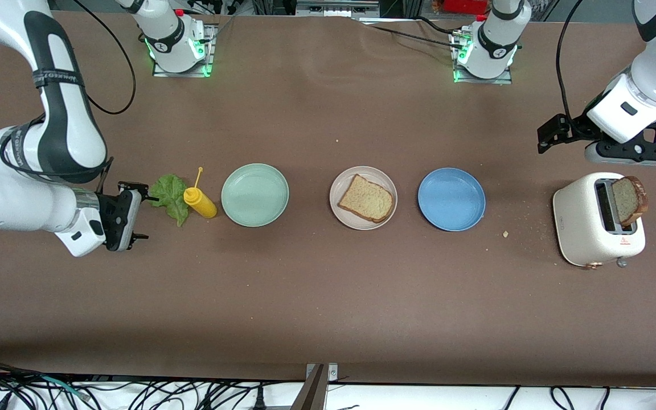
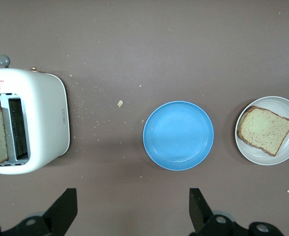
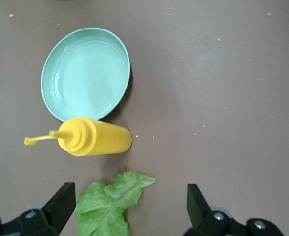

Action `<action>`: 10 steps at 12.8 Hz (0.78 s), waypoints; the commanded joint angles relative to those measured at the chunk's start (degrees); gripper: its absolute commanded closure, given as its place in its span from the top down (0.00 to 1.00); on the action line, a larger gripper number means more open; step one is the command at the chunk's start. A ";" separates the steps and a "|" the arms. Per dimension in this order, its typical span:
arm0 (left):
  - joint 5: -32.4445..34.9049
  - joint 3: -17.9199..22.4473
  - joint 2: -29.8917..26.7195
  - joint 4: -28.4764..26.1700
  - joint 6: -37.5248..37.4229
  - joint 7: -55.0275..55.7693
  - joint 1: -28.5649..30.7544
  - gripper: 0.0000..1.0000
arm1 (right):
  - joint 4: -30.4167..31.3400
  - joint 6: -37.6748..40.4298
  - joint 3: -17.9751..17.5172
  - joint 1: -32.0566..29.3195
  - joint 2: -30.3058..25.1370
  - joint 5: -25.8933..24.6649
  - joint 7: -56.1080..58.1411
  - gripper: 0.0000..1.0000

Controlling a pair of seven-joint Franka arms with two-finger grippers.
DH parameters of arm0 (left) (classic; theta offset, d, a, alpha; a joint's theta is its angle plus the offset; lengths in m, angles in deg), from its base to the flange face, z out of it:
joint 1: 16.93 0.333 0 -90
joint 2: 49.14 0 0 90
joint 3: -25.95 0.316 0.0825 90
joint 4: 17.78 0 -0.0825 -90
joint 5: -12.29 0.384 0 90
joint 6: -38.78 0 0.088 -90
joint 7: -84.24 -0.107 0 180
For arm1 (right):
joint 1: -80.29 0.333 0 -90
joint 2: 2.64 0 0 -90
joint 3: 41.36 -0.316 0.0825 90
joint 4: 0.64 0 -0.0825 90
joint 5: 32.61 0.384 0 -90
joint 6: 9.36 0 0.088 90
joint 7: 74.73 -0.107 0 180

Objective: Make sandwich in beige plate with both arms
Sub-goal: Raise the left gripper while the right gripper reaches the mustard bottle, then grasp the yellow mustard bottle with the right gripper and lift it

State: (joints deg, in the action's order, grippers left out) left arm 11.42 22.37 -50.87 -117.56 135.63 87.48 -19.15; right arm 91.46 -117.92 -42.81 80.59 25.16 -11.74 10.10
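Bread (image 1: 365, 199), one slice, lies in your beige plate (image 1: 344, 214); another slice (image 1: 630, 199) stands in the toaster (image 1: 590, 239). Your right end effector (image 1: 139, 211) gapes wide beside the lettuce leaf (image 1: 172, 196) (yellow bottle (image 1: 200, 202) just by it). Your left end effector (image 1: 550, 134) hangs wide above the bench (image 1: 328, 296), near the toaster.

One brown bread slice (image 1: 365, 199) lies flat on the round beige plate (image 1: 341, 185), well away from both open grippers. The second slice (image 1: 630, 200) stands upright in the toaster (image 1: 581, 228), just below the left gripper (image 1: 549, 132). The crinkled green lettuce leaf (image 1: 171, 197) lies flat on the table just in front of the right gripper (image 1: 141, 212).
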 commanded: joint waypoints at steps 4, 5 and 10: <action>-1.15 0.50 0.59 1.78 -1.13 -0.17 -0.42 1.00 | 8.79 -2.80 1.27 -4.52 1.81 16.01 27.27 1.00; -1.06 0.41 0.50 1.87 -1.57 -0.17 -0.42 1.00 | 10.02 -2.80 1.54 -4.61 2.60 18.74 32.62 1.00; -1.15 0.41 0.50 1.87 -1.84 -0.17 -0.51 1.00 | 17.39 -2.54 3.65 -4.61 5.42 33.16 55.60 1.00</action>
State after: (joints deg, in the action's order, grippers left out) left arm 11.41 22.44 -50.79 -117.11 135.14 87.48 -19.18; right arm 105.27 -120.25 -39.14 76.38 31.01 17.45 59.83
